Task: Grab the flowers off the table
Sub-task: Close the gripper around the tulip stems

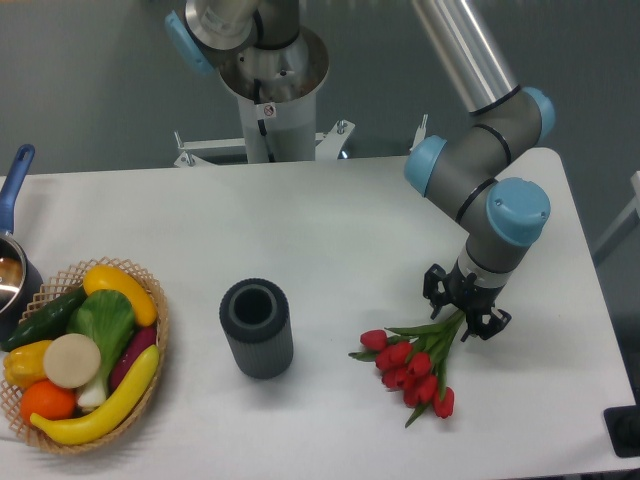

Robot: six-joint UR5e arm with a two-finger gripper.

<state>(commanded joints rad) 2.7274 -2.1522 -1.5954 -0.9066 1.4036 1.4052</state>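
The flowers (412, 365), a bunch of red tulip buds with green leaves, lie on the white table (340, 230) at the front right. Their pale green stems run up and to the right, under the wrist. My gripper (464, 308) points straight down over the stem end, one black finger on each side of the stems. The jaws look open and stand a little narrower than before. The fingertips themselves are in view, but I cannot tell whether they touch the stems.
A dark grey ribbed cylinder (257, 327) stands upright left of the flowers. A wicker basket of vegetables (80, 350) sits at the front left, with a pot with a blue handle (14, 250) behind it. The robot base (270, 90) is at the back.
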